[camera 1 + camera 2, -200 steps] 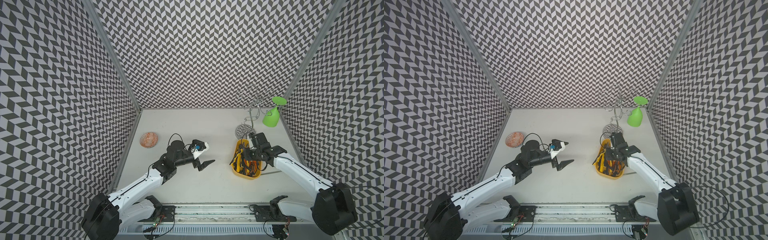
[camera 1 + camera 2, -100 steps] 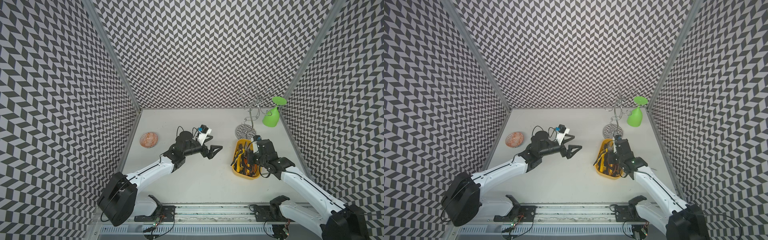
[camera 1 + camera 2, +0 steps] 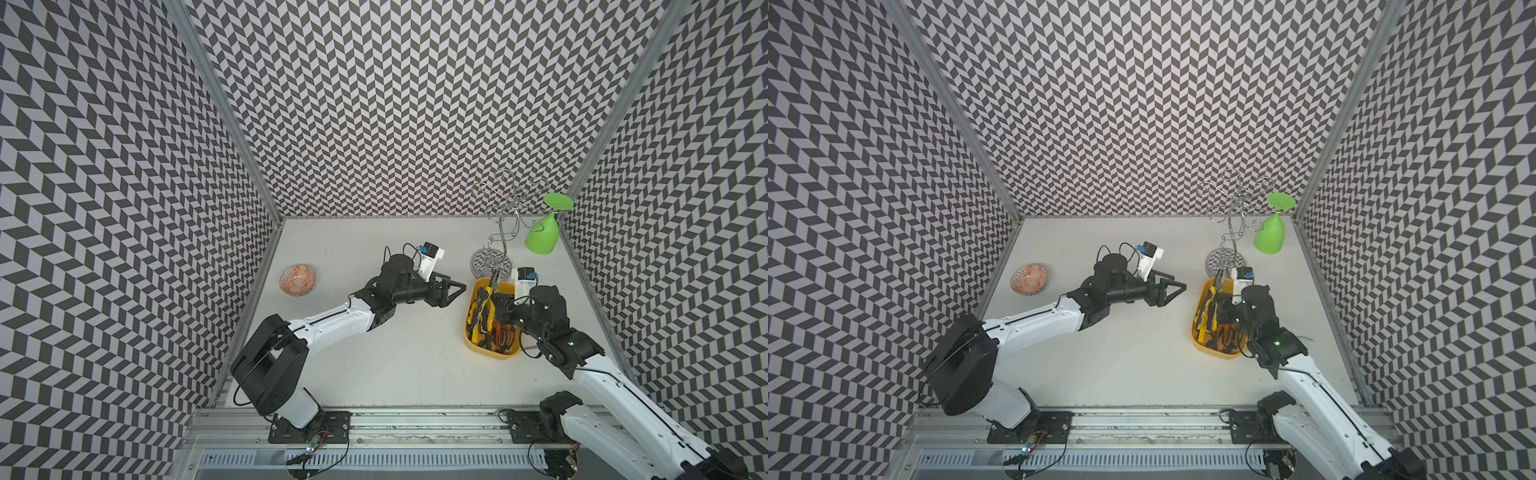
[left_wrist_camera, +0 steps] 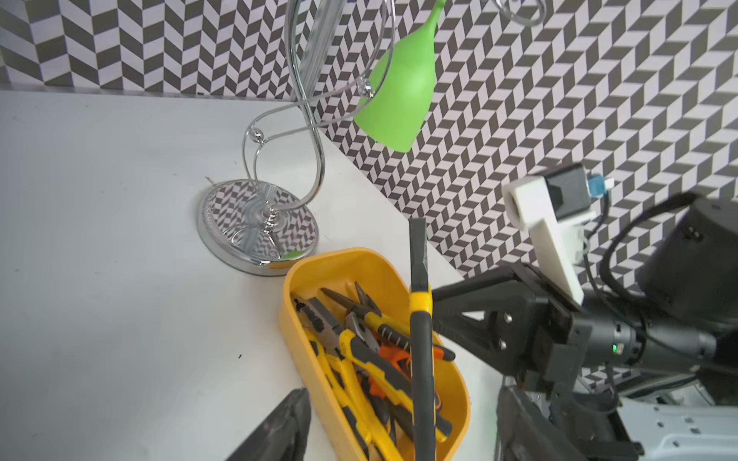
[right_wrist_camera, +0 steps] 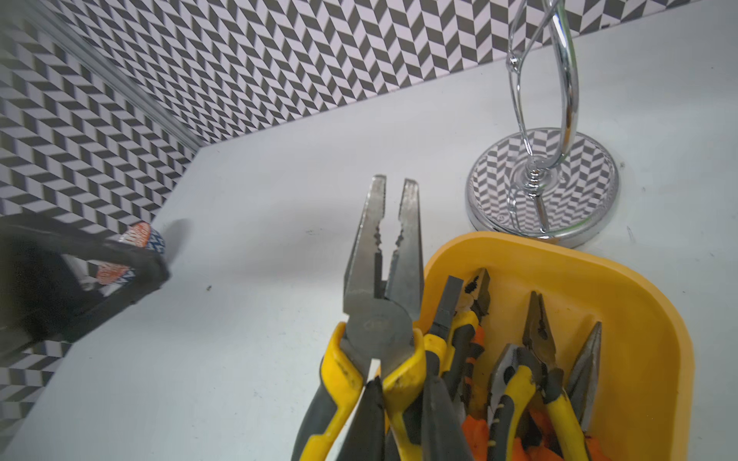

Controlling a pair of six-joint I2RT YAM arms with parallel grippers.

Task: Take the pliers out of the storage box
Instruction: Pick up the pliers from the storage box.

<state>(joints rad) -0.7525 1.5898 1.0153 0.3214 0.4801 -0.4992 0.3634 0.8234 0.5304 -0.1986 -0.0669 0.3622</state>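
Right jaws (image 5: 401, 419) clamp the lifted pliers (image 5: 383, 279) by the handle end. The grey nose projects ahead of the jaws, raised over the storage box (image 5: 647, 303), which sits just below them and holds the remaining pliers (image 5: 539, 335). The grip lies at the frame's edge. It appears to pinch one yellow handle only, leaving the other free, so the tool could swivel or slip back onto the pile. Left jaws (image 3: 453, 291) stand open and empty, just beside the box and facing the right jaws, and a misjudged approach could knock arm against arm. Just beyond the nose stands the chrome stand (image 5: 543, 187) carrying a green glass (image 3: 541, 239), near enough to be struck on a forward swing.
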